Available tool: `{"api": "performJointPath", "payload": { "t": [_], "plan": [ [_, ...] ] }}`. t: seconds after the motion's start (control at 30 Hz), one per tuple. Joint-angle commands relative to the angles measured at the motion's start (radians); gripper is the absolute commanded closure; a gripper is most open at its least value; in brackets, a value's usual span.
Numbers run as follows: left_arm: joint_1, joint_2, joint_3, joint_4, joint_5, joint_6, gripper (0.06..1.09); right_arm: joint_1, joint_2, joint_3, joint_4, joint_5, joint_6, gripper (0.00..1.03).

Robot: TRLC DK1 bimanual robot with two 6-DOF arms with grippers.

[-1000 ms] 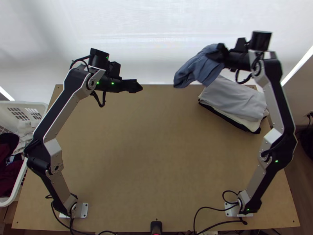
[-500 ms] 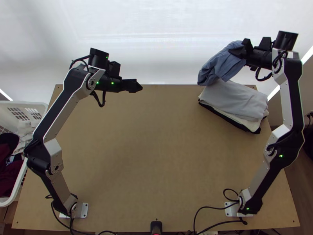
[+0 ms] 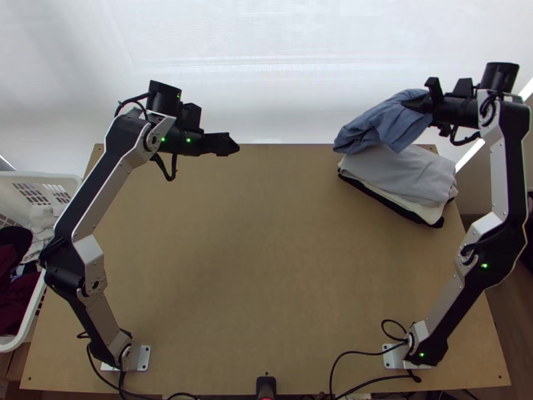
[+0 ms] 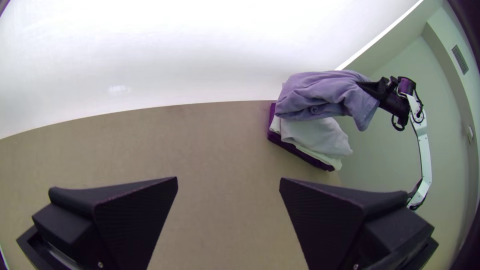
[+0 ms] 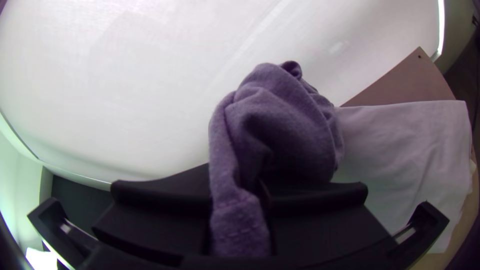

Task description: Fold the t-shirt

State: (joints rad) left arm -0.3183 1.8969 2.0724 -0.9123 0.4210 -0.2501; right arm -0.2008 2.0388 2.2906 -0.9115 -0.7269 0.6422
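Right fingers of the right gripper [image 3: 416,103] pinch the blue t-shirt [image 3: 386,123]; it hangs bunched at the folded stack [image 3: 406,175], contact unclear. Left gripper [image 3: 234,145]: fingers spread, over the desk's [image 3: 253,267] far edge. White basket [image 3: 56,179] sits beyond, at left.

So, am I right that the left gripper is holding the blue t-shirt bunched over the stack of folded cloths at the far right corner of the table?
Not quite: the top view shows that it is the right gripper that is holding the blue t-shirt bunched over the stack of folded cloths at the far right corner of the table.
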Motion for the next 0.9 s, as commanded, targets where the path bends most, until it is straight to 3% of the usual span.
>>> {"api": "performJointPath", "payload": {
  "t": [0.0, 0.23, 0.57, 0.67, 0.7, 0.8, 0.87],
  "plan": [
    [0.002, -0.028, 0.029, -0.016, -0.004, 0.009, 0.10, -0.038, -0.009, -0.034, -0.035, -0.011, -0.045, 1.00],
    [0.001, -0.027, 0.032, -0.014, -0.004, 0.012, 0.10, -0.115, -0.031, -0.085, -0.113, 0.037, -0.144, 1.00],
    [-0.001, -0.027, 0.040, -0.014, -0.004, 0.017, 0.09, -0.175, -0.037, -0.134, -0.164, 0.095, -0.210, 0.97],
    [0.001, -0.024, 0.043, -0.014, -0.004, 0.020, 0.10, -0.184, -0.043, -0.172, -0.164, 0.109, -0.210, 0.51],
    [0.001, -0.024, 0.045, -0.014, -0.004, 0.018, 0.10, -0.184, -0.049, -0.184, -0.164, 0.126, -0.217, 0.41],
    [0.001, -0.024, 0.046, -0.014, -0.004, 0.018, 0.09, -0.190, -0.058, -0.204, -0.164, 0.176, -0.250, 0.17],
    [0.002, -0.024, 0.046, -0.014, -0.004, 0.020, 0.10, -0.200, -0.060, -0.206, -0.164, 0.205, -0.266, 0.07]
  ]
}}
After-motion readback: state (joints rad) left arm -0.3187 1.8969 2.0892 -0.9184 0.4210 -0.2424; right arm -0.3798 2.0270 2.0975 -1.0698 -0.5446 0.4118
